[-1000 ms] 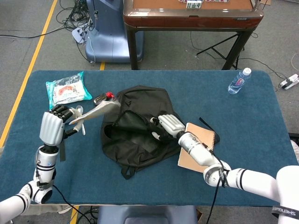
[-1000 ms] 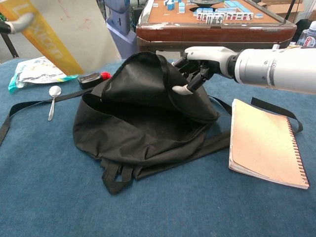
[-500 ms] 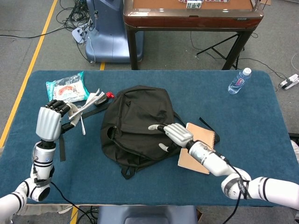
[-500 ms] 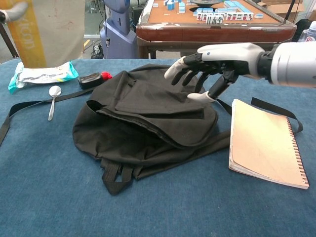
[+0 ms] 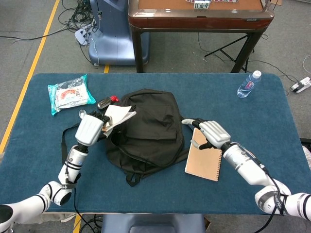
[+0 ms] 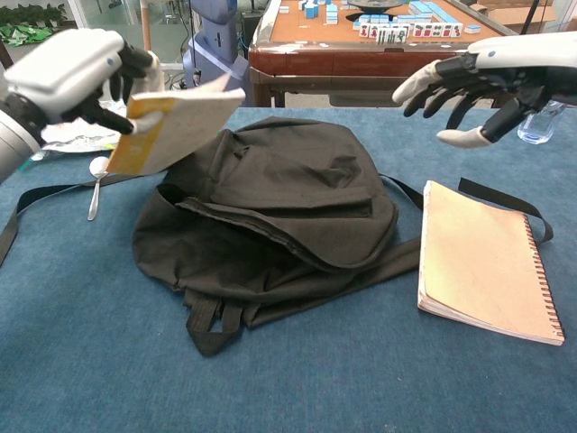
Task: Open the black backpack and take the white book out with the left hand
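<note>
The black backpack lies slumped in the middle of the blue table, its flap down. My left hand grips the white book, which has a yellow band, and holds it in the air over the backpack's left edge. My right hand hovers with fingers spread above the brown spiral notebook, to the right of the backpack and clear of it, holding nothing.
A spoon, a small black item with a red cap and a teal packet lie at the left. A water bottle stands at the far right. A black strap trails left of the backpack.
My right hand let go of the backpack flap, which dropped flat, and moved right over the notebook. My left hand brought the book down and rightward over the backpack's left edge.
</note>
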You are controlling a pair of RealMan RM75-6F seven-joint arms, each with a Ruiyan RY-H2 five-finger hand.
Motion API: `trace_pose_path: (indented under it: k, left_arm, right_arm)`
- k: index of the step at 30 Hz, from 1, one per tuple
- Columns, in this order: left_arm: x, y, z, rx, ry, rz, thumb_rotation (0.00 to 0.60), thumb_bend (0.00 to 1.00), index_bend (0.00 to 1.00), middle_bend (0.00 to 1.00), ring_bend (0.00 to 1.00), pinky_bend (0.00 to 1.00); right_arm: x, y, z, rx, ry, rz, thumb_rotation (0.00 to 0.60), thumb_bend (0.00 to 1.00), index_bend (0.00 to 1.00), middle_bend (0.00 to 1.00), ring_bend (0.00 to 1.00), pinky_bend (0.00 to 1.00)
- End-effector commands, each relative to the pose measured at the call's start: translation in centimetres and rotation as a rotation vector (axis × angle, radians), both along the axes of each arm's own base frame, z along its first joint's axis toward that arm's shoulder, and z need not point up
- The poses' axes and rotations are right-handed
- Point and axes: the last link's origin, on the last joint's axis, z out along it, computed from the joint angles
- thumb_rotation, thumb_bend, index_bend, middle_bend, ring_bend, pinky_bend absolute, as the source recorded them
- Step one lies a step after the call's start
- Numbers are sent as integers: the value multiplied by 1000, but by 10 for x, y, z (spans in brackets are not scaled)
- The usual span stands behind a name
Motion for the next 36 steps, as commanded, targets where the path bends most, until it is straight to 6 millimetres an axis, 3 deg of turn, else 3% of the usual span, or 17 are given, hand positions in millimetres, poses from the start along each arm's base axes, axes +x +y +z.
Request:
trace_pose_path:
  k: [1, 3, 7, 9, 11, 14, 18, 24, 29, 36]
  left_arm:
    - [7, -14, -27, -112, 5, 30, 600, 441, 674, 680, 574, 546]
    - [9, -20, -33, -167, 3, 57, 600, 409, 593, 647, 556, 546]
    - [14, -29, -30, -276, -25, 133, 600, 190, 348, 475, 436, 485]
    - [16, -33, -23, -318, -39, 164, 555, 145, 241, 388, 374, 435]
    - [14, -34, -13, -331, -39, 186, 494, 135, 198, 350, 343, 414]
    - [4, -33, 3, -296, -26, 210, 491, 135, 190, 341, 333, 395]
    - [-19, -34, 26, -214, -5, 262, 600, 135, 202, 341, 334, 388]
    - [-65, -45, 64, -98, 27, 383, 600, 135, 236, 336, 335, 385]
    - [-100, -64, 91, 14, 91, 459, 600, 135, 271, 335, 335, 380]
    - [-124, -99, 110, 62, 103, 541, 600, 135, 287, 335, 335, 378]
  right_arm:
    - [-6, 0, 5, -16, 2, -18, 600, 373, 162, 215, 175, 263]
    - [-10, 0, 8, -28, 1, -26, 600, 374, 162, 217, 175, 263]
    - [-17, -1, 13, -46, 7, -41, 600, 374, 162, 224, 176, 263]
    - [-22, -1, 16, -53, 16, -51, 600, 374, 162, 224, 176, 263]
    - [-28, 0, 19, -58, 25, -65, 600, 373, 162, 225, 176, 263]
    - [-37, 1, 24, -70, 34, -90, 600, 373, 162, 230, 176, 263]
    - [-50, 4, 31, -85, 33, -123, 600, 373, 162, 256, 177, 264]
    - [-73, 18, 42, -136, 94, -123, 600, 381, 220, 324, 214, 264]
    - [-93, 42, 52, -263, 163, -79, 600, 392, 280, 370, 264, 264]
    - [-114, 87, 67, -389, 187, -102, 600, 394, 303, 395, 295, 264]
